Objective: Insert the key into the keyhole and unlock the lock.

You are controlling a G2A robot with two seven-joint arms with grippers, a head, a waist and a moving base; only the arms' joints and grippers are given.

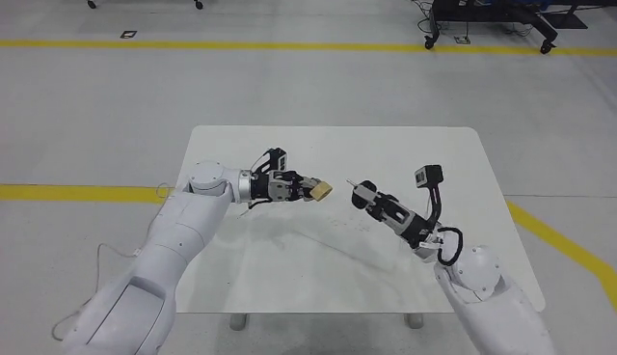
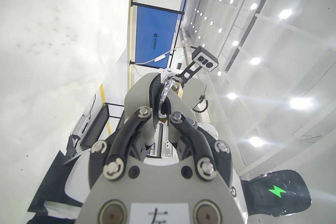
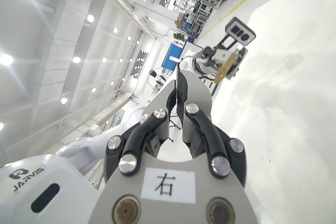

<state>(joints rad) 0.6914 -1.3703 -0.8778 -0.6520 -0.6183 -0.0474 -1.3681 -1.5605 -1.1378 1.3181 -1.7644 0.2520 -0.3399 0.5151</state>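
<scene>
My left gripper (image 1: 305, 189) is shut on a brass padlock (image 1: 321, 190) and holds it above the middle of the white table (image 1: 289, 278), with the brass body pointing toward the other arm. In the left wrist view the fingers (image 2: 147, 93) clamp the silver shackle (image 2: 168, 87), and a little of the brass body (image 2: 180, 92) shows past them. My right gripper (image 1: 362, 194) is shut on a thin key (image 1: 351, 183) whose tip points at the padlock, a short gap away. In the right wrist view the pads (image 3: 181, 88) are pressed together and the padlock (image 3: 225, 67) hangs ahead.
The table's edges (image 1: 487, 181) lie well away from both grippers. The floor around it has yellow lines (image 1: 289, 44), and wheeled racks (image 1: 492, 13) stand far behind.
</scene>
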